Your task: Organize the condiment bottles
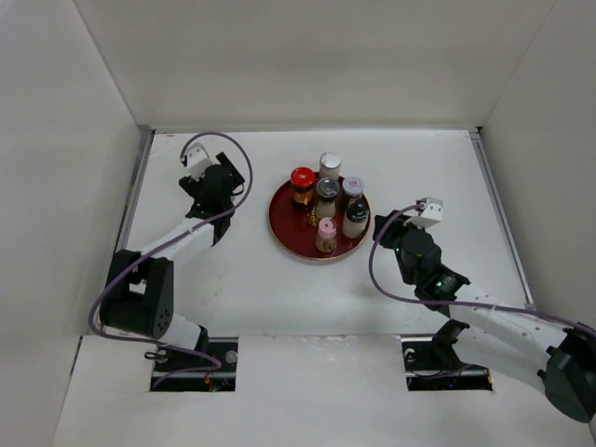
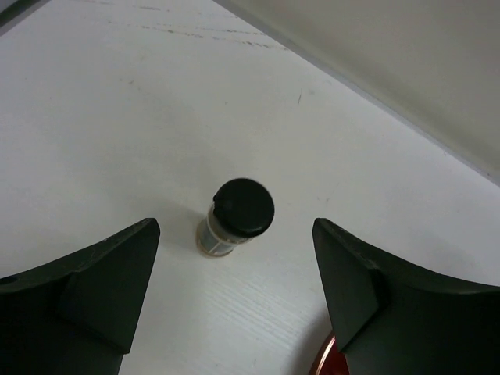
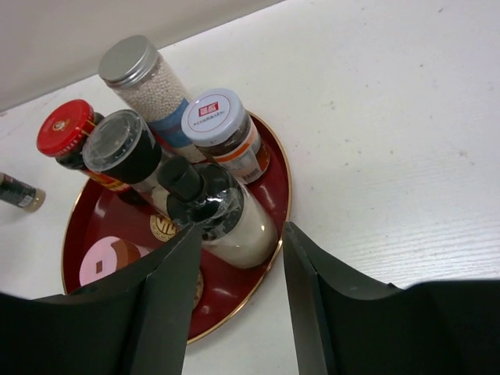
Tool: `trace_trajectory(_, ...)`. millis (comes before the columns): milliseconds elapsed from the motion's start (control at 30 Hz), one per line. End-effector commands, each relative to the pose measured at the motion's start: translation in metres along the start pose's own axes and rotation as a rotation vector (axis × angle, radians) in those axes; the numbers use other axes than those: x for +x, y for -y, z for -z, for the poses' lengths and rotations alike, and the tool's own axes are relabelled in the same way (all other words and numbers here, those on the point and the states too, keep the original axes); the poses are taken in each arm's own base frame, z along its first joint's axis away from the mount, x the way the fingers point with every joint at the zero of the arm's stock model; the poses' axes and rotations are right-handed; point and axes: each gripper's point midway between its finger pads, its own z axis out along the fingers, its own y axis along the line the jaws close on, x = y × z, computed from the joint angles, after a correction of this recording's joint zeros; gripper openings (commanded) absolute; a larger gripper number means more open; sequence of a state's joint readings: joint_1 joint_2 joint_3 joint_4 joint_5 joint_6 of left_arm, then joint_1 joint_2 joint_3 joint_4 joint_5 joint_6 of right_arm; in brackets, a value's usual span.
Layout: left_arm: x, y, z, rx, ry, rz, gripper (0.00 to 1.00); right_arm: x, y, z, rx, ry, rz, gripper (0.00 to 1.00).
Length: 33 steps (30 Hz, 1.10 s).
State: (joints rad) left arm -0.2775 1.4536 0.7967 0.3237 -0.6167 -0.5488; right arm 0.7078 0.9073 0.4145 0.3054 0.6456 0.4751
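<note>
- While the thin black-capped bottle (image 2: 242, 207) stands upright and alone on the surface (image 2: 117, 94), off the red tray (image 1: 276, 228) but near its rim, I judge the task unfinished.
- My left gripper (image 2: 234, 234) is spread wide with nothing in it. One finger is on each side of that bottle, and I see no contact.
- The six other bottles (image 1: 326, 228) crowd the tray. The red-capped jar (image 1: 302, 177) sits on the side facing the left gripper.
- My right gripper (image 3: 242, 232) is parted and empty. It hangs at the tray's near edge, with the cream-bodied bottle (image 3: 254, 246) straight ahead of it.
- Risk 1: the thin bottle is narrow and tall for its base. If one finger reaches it first as I close, it may tip or skid aside.
- Risk 2: a grip high on the cap could let the body swing or slip on lifting.
- Risk 3: there is little free floor on the tray. Setting down too close to the red-capped jar could knock it into its neighbours.
- Risk 4: the right gripper is close to the tray, so a stray move could shove the rim.
</note>
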Motion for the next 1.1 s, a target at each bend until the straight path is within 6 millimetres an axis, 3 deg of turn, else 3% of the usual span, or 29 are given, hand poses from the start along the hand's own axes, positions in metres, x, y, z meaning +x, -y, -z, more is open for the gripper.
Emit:
trace_trajectory(0,-0.025,0.021,-0.015,0.055,0.020,0.005,0.79,-0.018,-0.019,-0.001,-0.067,0.052,-0.077,0.53)
trace_trajectory(167,-0.010,0.025,-0.039,0.018,-0.049,-0.083,0.78,-0.012,-0.026,-0.003,-0.088,0.033,-0.068,0.66)
trace_trajectory(367,0.013,0.022,-0.053,-0.020,-0.104,-0.131,0.71,-0.011,-0.028,-0.003,-0.101,0.030,-0.070,0.70)
trace_trajectory(567,0.020,0.022,-0.062,-0.039,-0.109,-0.142,0.61,-0.008,-0.030,-0.004,-0.103,0.022,-0.064,0.72)
trace_trajectory(700,0.024,0.020,-0.066,-0.043,-0.117,-0.146,0.48,-0.006,-0.029,-0.005,-0.102,0.020,-0.063,0.73)
trace_trajectory(900,0.019,0.019,-0.061,-0.040,-0.110,-0.156,0.29,-0.003,-0.029,-0.007,-0.098,0.013,-0.058,0.77)
trace_trajectory(1067,-0.010,0.026,-0.028,0.015,-0.053,-0.127,0.24,-0.001,-0.029,-0.008,-0.098,0.012,-0.059,0.80)
